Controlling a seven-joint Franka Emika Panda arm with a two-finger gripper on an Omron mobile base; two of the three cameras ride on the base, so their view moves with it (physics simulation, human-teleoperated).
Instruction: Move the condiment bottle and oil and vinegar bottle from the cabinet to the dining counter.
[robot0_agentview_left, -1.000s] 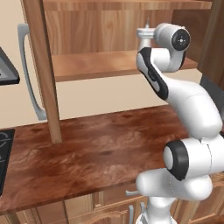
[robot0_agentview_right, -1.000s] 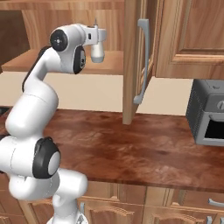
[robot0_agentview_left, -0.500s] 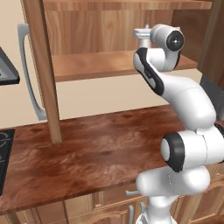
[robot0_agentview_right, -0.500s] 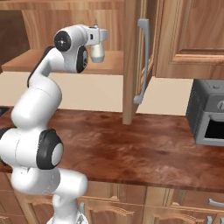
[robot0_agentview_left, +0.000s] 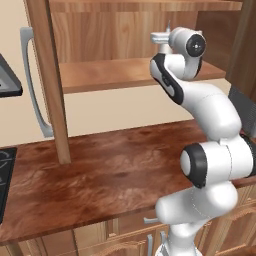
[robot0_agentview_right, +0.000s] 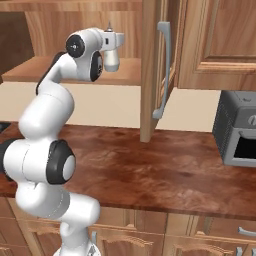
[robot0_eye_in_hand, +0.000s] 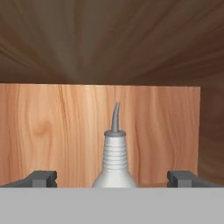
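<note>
The end effector (robot0_eye_in_hand: 112, 178) is held released, its two dark fingertips (robot0_eye_in_hand: 41, 178) spread wide apart at the bottom of the hand view, with nothing grasped between them. It is raised to the level of the cabinet's (robot0_agentview_left: 125, 30) inner shelf (robot0_agentview_left: 115, 72) and pointed horizontally into the open cabinet, the arm folded upward from its base with the wrist at the top.

The oil and vinegar bottle (robot0_eye_in_hand: 114, 162) is seen directly ahead of the end effector, centred between the two fingertips but touched by neither. It stands upright, its ribbed neck and thin curved spout set against the wooden back panel of the cabinet. In the right base view the pale bottle (robot0_agentview_right: 111, 57) is seen on the shelf just beyond the wrist, its pointed spout rising above the hand.

The bottle's lower body is cut off at the bottom of the hand view, so its contact with the shelf cannot be made out there. In the left base view the bottle is largely hidden behind the wrist. Below the end effector a reddish-brown worktop (robot0_agentview_left: 100, 175) is seen, and to the right of it an open cabinet door (robot0_agentview_right: 160, 65) with a grey bar handle.
</note>
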